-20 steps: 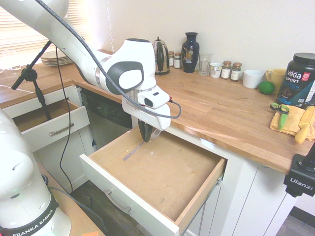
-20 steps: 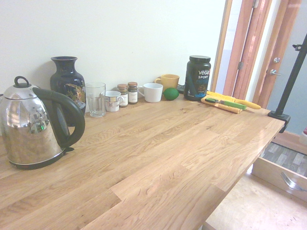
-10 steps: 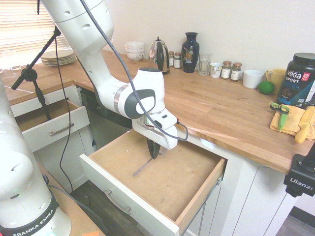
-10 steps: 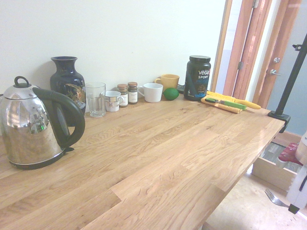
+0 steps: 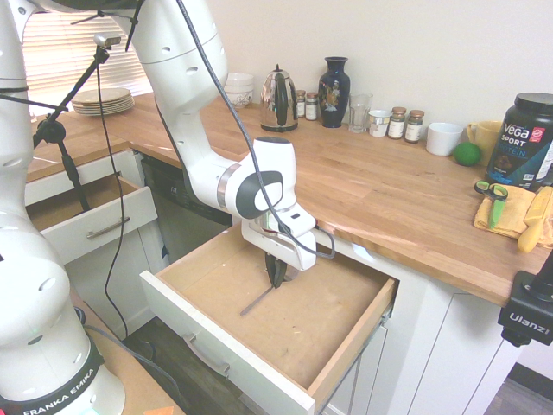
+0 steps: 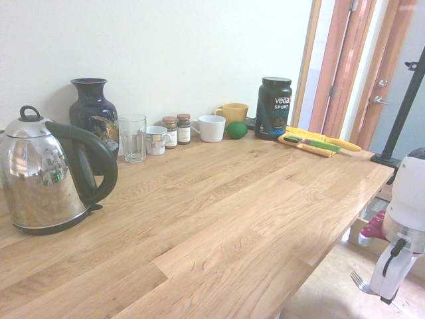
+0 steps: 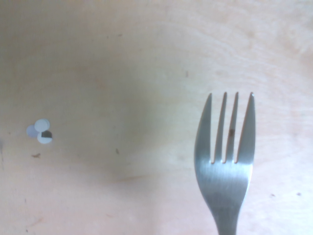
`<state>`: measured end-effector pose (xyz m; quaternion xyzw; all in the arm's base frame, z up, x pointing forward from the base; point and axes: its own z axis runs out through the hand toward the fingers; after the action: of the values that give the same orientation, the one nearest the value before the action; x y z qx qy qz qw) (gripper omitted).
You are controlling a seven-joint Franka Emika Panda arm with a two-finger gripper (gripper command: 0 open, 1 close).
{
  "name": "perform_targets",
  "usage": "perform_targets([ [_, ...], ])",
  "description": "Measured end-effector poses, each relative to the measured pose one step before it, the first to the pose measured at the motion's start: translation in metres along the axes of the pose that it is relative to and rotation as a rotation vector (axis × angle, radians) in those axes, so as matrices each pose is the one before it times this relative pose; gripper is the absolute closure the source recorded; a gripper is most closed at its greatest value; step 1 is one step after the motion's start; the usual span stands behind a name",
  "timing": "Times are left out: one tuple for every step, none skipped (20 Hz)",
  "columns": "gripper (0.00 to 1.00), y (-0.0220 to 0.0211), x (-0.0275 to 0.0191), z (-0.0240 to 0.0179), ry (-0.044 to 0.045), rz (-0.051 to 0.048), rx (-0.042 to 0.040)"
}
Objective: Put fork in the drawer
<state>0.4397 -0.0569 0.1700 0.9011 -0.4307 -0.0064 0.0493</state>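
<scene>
White-fronted and pulled wide open, the drawer (image 5: 285, 324) shows its bare light-brown wood bottom as my gripper (image 5: 276, 275) hangs inside it, pointing straight down. Left of the gripper, the fork (image 5: 257, 301) slants from the shut jaws, which pinch it partway along while its low end sits close to the wood; from this angle I cannot tell whether it touches yet. Left to right in the wrist view, a few small pale discs (image 7: 41, 131) lie on the drawer floor, then the tines (image 7: 226, 128) stand over bare boards. The risk I see from here: letting go with the fork this tilted could send it clattering or skidding toward the front panel, and pushing lower could jam its tip into the wood.
</scene>
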Motion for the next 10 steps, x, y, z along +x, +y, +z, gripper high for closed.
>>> perform_targets([
  [1.00,-0.00165,-0.00084,0.00239,-0.00177,-0.00065,-0.00327],
  [1.00,-0.00113,-0.00054,0.00233,-0.00210,0.00101,-0.00325],
  [1.00,-0.00077,-0.00046,0.00269,-0.00323,0.00351,-0.00168],
  [1.00,-0.00064,-0.00032,0.00312,-0.00202,0.00223,-0.00074],
  [1.00,-0.00031,-0.00052,0.00323,-0.00176,0.00179,-0.00079],
  [1.00,-0.00018,-0.00020,0.00303,-0.00288,0.00319,-0.00178],
  [1.00,-0.00055,0.00001,0.00276,-0.00317,0.00526,-0.00085],
  [1.00,-0.00074,-0.00039,0.00237,-0.00187,0.00230,-0.00055],
  [1.00,-0.00079,-0.00032,0.00207,-0.00222,0.00430,0.00023],
  [1.00,-0.00109,-0.00027,0.00208,-0.00273,0.00438,-0.00044],
])
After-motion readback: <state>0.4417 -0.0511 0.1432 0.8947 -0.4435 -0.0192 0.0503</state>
